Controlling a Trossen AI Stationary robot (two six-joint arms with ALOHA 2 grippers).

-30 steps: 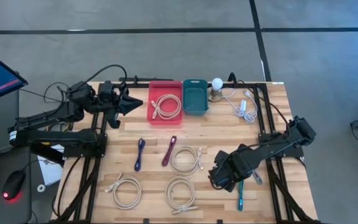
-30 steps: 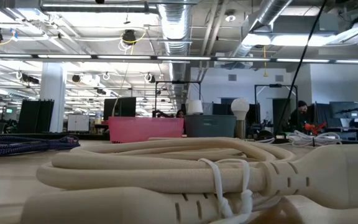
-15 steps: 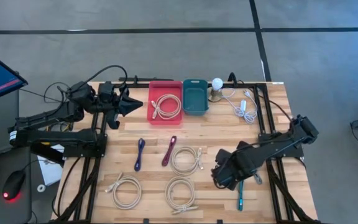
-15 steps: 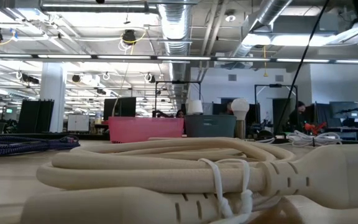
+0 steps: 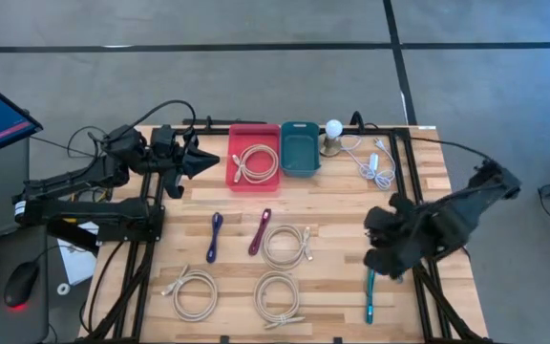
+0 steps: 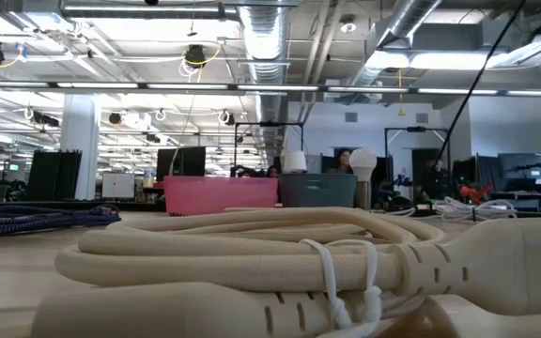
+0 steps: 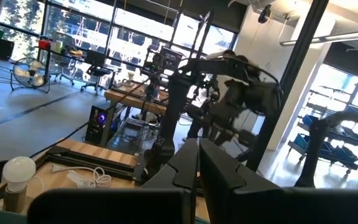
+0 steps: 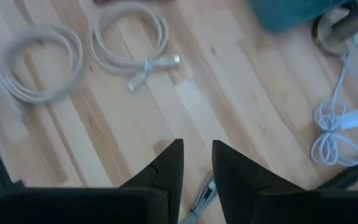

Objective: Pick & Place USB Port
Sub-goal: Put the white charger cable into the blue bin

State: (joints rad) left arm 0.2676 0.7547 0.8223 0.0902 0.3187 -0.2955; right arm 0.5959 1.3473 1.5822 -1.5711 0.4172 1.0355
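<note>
The right tool (image 8: 196,163) is seen above the wooden surface (image 8: 229,93), fingers slightly parted and empty. Two coiled beige cables (image 8: 129,37) lie beyond; a white cable (image 8: 344,127) is beside.

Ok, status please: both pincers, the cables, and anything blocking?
Right pincer empty, above the teal cable. Left pincer parked beside the red bin. One coil in bin, three on table. Nothing blocking.

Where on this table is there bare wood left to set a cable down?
Bare wood lies between the red tray and the maroon cable, and left of the blue cable. The three loose cream cable coils crowd the front middle.
</note>
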